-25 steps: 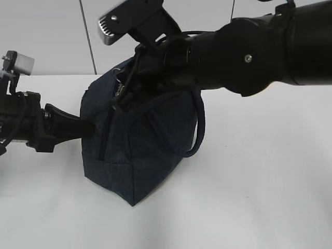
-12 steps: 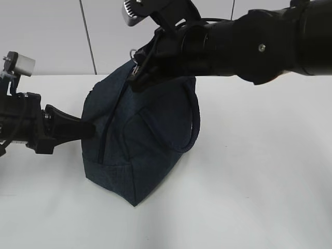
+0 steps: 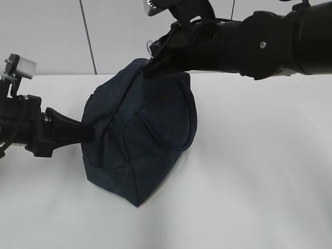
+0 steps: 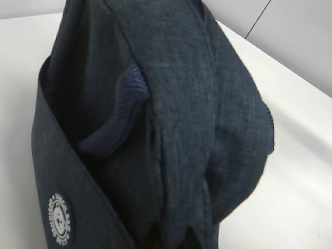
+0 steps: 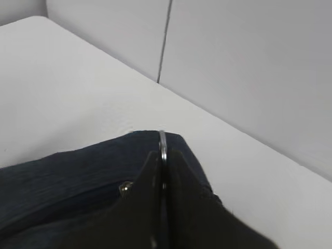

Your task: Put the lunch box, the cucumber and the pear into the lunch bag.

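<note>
The dark navy lunch bag (image 3: 140, 140) stands on the white table, its mouth drawn together. My left gripper (image 3: 88, 129) reaches in from the left and is shut on the fabric of the bag's left end; in the left wrist view the cloth (image 4: 207, 104) fills the frame and the left gripper (image 4: 174, 238) pinches a fold at the bottom. My right gripper (image 3: 150, 65) is at the bag's top, shut on the metal ring zipper pull (image 5: 162, 141), which sticks up between the right gripper (image 5: 163, 154) tips. The lunch box, cucumber and pear are out of view.
The bag's loop handle (image 3: 194, 124) hangs flat against its right side and shows as ribbed cord (image 4: 119, 114) up close. The white table (image 3: 259, 181) runs back to a grey panelled wall (image 5: 249, 67).
My right gripper has moved up and to the right along the bag's top with the ring pull. The dark slit on the bag's side has grown longer, and the handle has dropped closer to the bag.
</note>
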